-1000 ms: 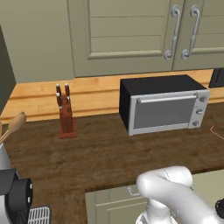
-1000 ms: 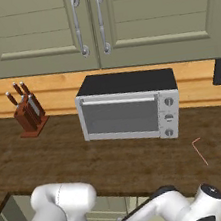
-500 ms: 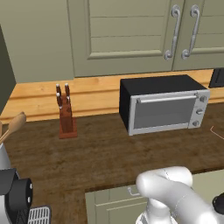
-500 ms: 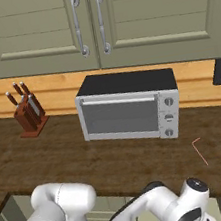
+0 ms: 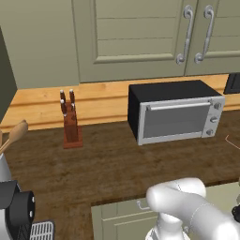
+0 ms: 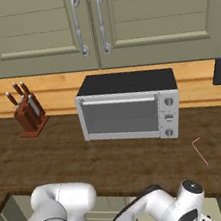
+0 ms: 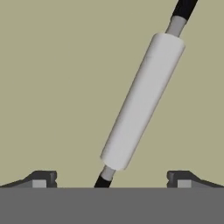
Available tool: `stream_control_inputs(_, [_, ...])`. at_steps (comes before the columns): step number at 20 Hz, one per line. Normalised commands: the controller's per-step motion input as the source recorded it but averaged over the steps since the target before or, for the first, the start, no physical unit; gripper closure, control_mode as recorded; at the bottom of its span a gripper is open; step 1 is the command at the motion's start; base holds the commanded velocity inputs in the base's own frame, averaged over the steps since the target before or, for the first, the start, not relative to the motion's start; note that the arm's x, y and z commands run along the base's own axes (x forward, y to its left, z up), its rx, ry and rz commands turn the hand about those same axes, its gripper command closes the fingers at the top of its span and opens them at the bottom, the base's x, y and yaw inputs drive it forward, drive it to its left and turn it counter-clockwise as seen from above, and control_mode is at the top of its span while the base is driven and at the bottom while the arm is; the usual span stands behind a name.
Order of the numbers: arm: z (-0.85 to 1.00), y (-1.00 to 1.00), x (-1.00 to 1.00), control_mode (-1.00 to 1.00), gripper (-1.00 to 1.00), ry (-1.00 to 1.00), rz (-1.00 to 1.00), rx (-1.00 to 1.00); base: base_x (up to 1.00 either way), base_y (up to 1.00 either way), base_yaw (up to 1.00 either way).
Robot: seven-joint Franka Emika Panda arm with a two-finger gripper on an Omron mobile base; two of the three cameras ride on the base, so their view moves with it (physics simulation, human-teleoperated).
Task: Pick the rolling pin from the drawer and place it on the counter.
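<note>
In the hand view the rolling pin (image 7: 142,103) lies slanted on the drawer's flat sage-green floor (image 7: 57,87), its pale middle running from lower centre to upper right, a dark end at each tip. My gripper (image 7: 109,179) hangs just over it, open, and the two fingertips (image 7: 41,179) stand wide apart on either side of the pin's lower end without touching it. The drawer front with its small silver handle (image 5: 140,205) shows below the dark brown counter (image 5: 112,164) in the left base view. My arm reaches down below the counter edge.
A silver and black toaster oven (image 5: 173,115) stands on the counter at the back, with a knife block (image 5: 70,124) to its left. A wooden spoon (image 5: 14,136) pokes in at the far left. Cupboard doors (image 6: 89,25) hang above.
The arm has barely moved between the earlier base views and now. Nothing on the counter has moved.
</note>
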Motion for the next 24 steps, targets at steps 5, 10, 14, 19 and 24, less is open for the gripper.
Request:
stream_control_inputs(5, [-0.45,0.0,0.0,-1.0,-1.0,0.0,0.0,0.0,0.0,0.0,0.0])
stream_control_inputs(10, [-0.41,-0.05,0.0,-1.0,-1.0,0.0,0.0,0.0,0.0,0.0,0.0])
stream_control_inputs(14, [-0.3,-0.23,0.0,-1.0,-1.0,0.0,0.0,0.0,0.0,0.0,0.0])
stream_control_inputs(19, [-0.22,-0.18,0.0,-1.0,-1.0,0.0,0.0,0.0,0.0,0.0,0.0])
stream_control_inputs(24, [0.0,0.0,0.0,-1.0,1.0,0.0,0.0,0.0,0.0,0.0,0.0])
